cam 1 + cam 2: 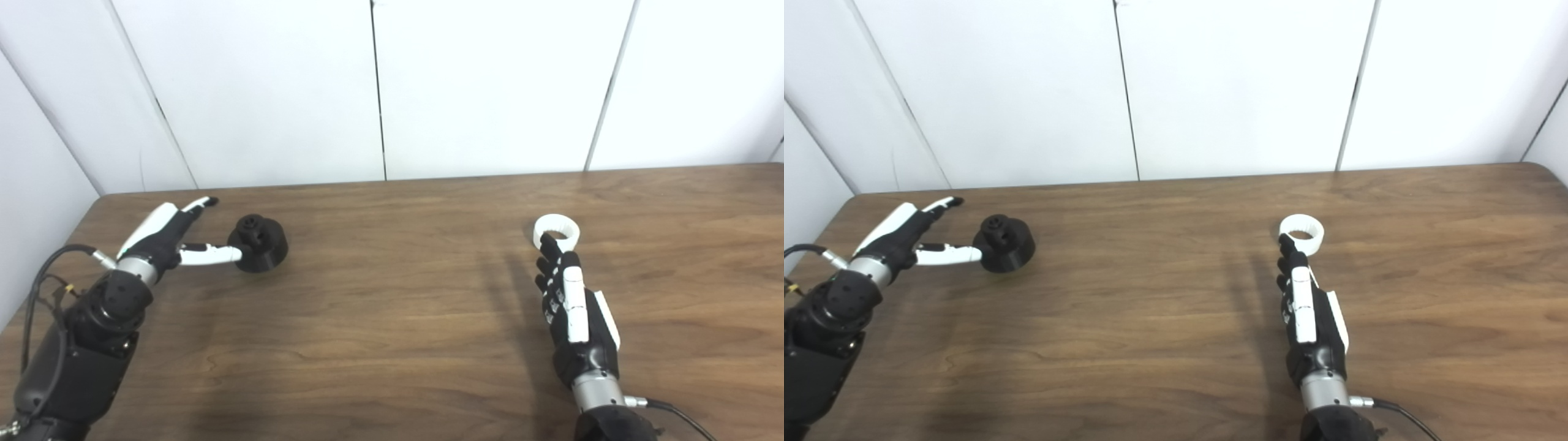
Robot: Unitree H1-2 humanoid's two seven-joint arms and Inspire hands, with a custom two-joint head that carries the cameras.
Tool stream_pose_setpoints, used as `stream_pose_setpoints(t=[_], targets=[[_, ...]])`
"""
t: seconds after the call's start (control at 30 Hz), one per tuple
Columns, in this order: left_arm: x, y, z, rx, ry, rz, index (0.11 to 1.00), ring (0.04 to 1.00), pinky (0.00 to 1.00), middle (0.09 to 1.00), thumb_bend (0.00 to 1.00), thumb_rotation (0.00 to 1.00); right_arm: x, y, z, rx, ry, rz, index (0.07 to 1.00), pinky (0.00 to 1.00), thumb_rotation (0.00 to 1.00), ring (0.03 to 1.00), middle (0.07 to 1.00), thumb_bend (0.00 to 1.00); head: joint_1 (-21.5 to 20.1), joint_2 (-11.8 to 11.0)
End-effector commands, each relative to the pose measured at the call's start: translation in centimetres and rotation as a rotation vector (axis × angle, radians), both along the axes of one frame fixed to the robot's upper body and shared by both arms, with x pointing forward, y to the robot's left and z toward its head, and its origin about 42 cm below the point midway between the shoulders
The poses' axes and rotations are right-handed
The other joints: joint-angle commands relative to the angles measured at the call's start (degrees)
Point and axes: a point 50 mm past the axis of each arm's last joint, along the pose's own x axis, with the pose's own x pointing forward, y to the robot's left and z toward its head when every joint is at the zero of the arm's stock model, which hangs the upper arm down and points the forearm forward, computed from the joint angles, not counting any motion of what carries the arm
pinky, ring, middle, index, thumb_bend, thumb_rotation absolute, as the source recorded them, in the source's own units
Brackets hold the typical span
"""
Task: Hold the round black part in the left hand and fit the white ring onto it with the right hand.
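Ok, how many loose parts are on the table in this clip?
2. The round black part sits at the far left, near the left hand's thumb tip. The white ring lies right of centre, near the right hand's fingertips. Nothing looks hidden.

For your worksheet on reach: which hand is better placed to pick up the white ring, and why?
The right hand. Its fingertips are above the near side of the white ring, while the left hand is far across the table, open beside the round black part.

The left hand lay open, thumb tip above and short of the round black part. The right hand hovered near the white ring, fingertips above its near side.
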Motion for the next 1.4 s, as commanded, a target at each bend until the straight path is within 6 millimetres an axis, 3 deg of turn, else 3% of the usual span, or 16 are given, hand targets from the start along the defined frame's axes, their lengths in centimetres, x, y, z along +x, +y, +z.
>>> stream_pose_setpoints(t=[0.0, 0.5, 1.37], targets=[[1.3, 0.9, 3.1, 0.056, -0.061, -0.007, 0.960, 1.000, 0.96, 0.996, 1.00, 0.47, 0.6, 0.6, 1.9, 0.011, -0.095, -0.002, 0.932, 1.00, 1.00, 0.989, 0.974, 0.54, 0.07, 0.05], [1.9, -0.4, 2.0, 0.151, 0.031, -0.099, 0.966, 1.000, 0.96, 1.000, 1.00, 0.51, 0.8, 0.5, 1.8, 0.011, -0.091, -0.014, 0.927, 1.00, 1.00, 0.991, 0.975, 0.54, -0.06, 0.12], [3.4, -0.9, 0.1, 0.134, -0.024, -0.101, 0.926, 1.000, 0.94, 0.964, 1.00, 0.48, 0.4, 0.4, 1.8, -0.016, -0.099, -0.023, 0.878, 1.00, 1.00, 0.969, 0.953, 0.54, -0.38, -1.08]])
